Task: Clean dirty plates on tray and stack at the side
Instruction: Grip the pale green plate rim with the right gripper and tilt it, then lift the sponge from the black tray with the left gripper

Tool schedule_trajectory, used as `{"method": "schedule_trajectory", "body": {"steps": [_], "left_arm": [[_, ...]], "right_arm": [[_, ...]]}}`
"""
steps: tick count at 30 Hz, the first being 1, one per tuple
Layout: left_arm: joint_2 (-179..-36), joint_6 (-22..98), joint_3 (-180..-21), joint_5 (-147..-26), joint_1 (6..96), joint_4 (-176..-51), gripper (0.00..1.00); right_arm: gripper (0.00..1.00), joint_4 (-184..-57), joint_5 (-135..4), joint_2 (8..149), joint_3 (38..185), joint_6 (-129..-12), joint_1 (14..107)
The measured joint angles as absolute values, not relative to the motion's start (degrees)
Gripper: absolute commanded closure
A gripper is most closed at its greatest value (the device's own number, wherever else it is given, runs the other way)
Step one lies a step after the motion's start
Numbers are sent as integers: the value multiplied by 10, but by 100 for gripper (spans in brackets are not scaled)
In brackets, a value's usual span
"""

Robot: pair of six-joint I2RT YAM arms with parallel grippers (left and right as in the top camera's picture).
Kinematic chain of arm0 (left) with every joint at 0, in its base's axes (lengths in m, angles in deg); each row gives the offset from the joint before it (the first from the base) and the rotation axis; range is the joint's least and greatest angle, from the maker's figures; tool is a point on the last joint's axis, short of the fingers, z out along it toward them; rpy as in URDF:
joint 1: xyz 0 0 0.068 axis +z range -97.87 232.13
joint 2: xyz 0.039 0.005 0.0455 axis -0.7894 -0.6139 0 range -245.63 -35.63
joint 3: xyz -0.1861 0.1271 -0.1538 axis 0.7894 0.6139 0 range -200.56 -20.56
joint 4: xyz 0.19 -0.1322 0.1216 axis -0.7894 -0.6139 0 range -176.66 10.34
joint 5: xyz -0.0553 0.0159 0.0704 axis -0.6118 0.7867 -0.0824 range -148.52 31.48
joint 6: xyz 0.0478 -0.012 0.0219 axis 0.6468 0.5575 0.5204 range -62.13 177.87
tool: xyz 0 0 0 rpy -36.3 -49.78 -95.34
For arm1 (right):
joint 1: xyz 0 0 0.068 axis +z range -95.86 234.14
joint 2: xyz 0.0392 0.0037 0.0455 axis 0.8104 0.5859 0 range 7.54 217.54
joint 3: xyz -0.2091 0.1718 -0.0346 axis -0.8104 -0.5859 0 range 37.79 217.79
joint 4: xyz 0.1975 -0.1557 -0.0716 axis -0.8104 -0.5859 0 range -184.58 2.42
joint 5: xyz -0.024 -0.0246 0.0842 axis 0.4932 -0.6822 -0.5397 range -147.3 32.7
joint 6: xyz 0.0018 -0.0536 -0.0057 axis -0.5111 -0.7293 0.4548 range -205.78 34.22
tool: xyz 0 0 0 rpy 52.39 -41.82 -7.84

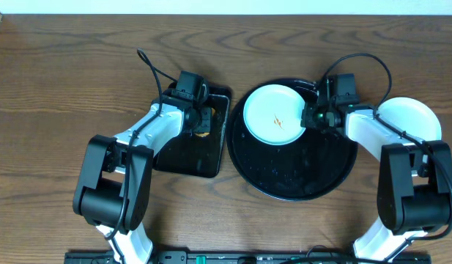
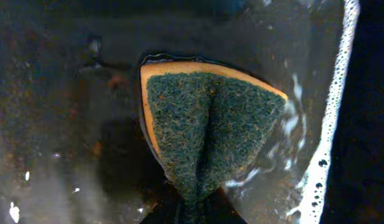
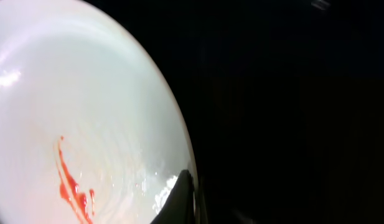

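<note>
— dark wood tabletop [image 1: 50, 88], one white plate [image 1: 415, 114] already off at the side?
— yes. the smeared plate [image 1: 273, 111] sits on the round tray [image 1: 299, 183], right fingers [image 3: 182, 200] clamped on its rim. left fingers [image 1: 200, 123] pinch the sponge [image 2: 210, 130]. wiping and stacking remain, i'd say.

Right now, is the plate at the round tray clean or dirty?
Dirty: the plate carries an orange-red smear at its centre, visible overhead and from the right wrist.
</note>
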State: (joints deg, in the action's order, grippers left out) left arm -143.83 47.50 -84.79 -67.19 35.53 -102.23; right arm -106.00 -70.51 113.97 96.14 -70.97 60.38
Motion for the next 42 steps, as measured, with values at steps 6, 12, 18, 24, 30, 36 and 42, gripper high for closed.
{"method": "schedule_trajectory", "body": {"steps": [6,12,18,24,30,36,42], "left_arm": [[-1438,473,-848,-672,355,-1019,65],[-1438,476,-848,-672,355,-1011,93],[-1430,476,-848,-672,355,-1005,92],[-1352,476,-848,-672,355,-1003,92],[-1288,476,-848,-672,355,-1000,92],[-1279,476,-848,-672,355,-989,92],[-1268,476,-848,-672,355,-942,92]], "right_arm": [[99,-1119,-703,1126,962,-722,604],[99,-1151,-692,1121,964,-727,604],[99,-1152,-691,1120,964,-729,604],[99,-1152,-690,1120,964,-730,604],[99,-1153,-690,1120,964,-730,604],[99,-1153,-690,1120,964,-730,604],[99,-1153,-690,1120,964,-730,604]]}}
